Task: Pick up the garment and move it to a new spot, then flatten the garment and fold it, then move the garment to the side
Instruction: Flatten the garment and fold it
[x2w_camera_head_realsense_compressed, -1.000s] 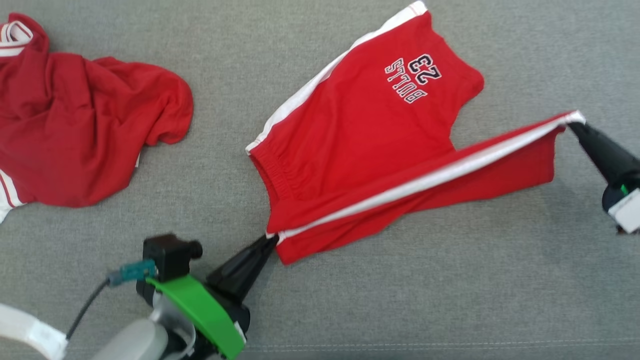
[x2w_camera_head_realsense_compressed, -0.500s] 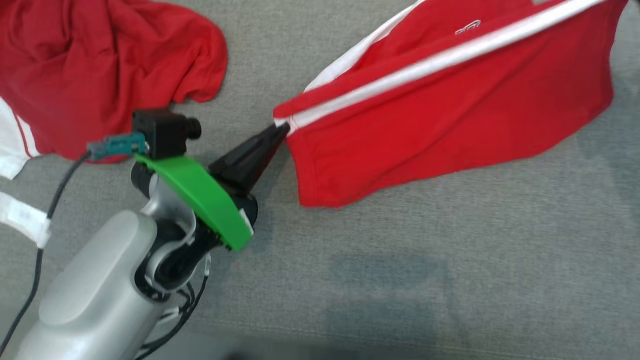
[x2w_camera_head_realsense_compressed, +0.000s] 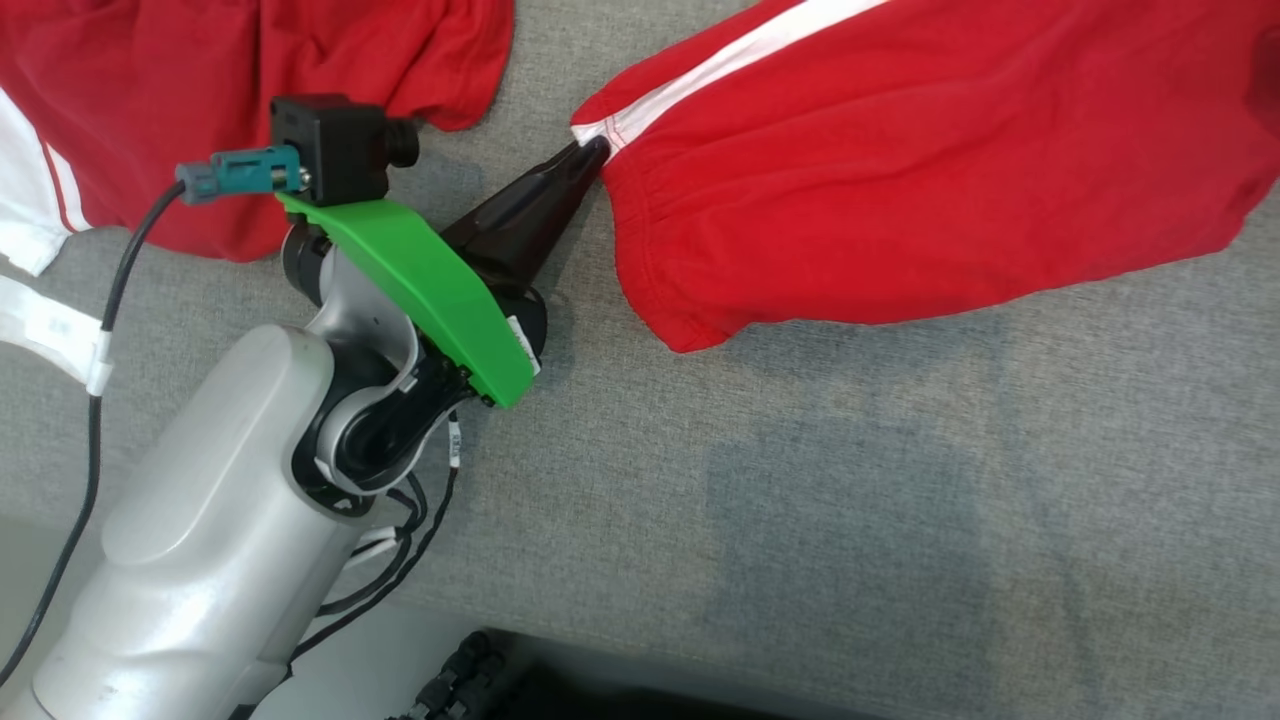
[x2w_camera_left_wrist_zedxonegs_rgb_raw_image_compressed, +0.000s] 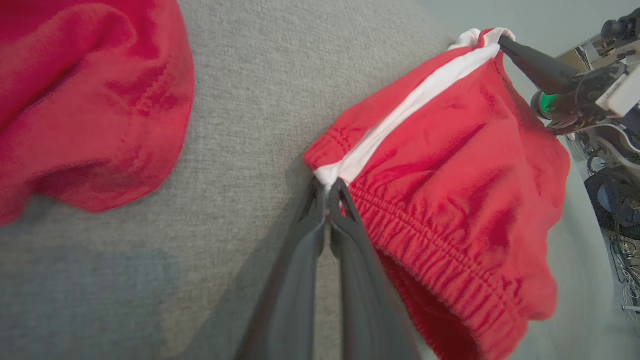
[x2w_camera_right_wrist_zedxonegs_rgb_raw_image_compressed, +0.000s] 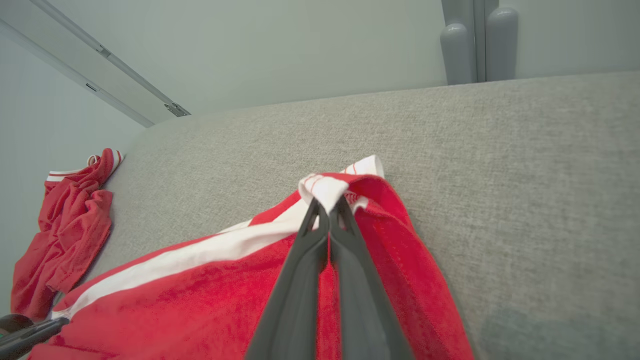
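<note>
"Silver and green up close, what was that?"

"The left arm's pale forearm (x2w_camera_head_realsense_compressed: 200, 580), nearest of all. Past it came a green bracket (x2w_camera_head_realsense_compressed: 430, 290) with a black camera (x2w_camera_head_realsense_compressed: 335, 145) at its end, then the left gripper (x2w_camera_head_realsense_compressed: 592, 152). Its fingers were closed on the garment (x2w_camera_head_realsense_compressed: 900, 180), pinching the end of the white side stripe right at the gathered waistband."

"And the other side?"

"The right gripper (x2w_camera_right_wrist_zedxonegs_rgb_raw_image_compressed: 328, 204) had its fingers closed too, on a bunched white-and-red corner at the stripe's other end. The garment hung spread between the two over the grey fabric counter (x2w_camera_head_realsense_compressed: 900, 520), red cloth sagging below the stripe. Whether its lower edge touched the counter I could not tell."

"Anything farther off?"

"A second red garment (x2w_camera_head_realsense_compressed: 200, 100) lay crumpled on the counter off to the left, apart from the held one, with white trim and thin red lines at one edge. Beyond the counter's far edge stood a pale wall (x2w_camera_right_wrist_zedxonegs_rgb_raw_image_compressed: 300, 50)."
</note>
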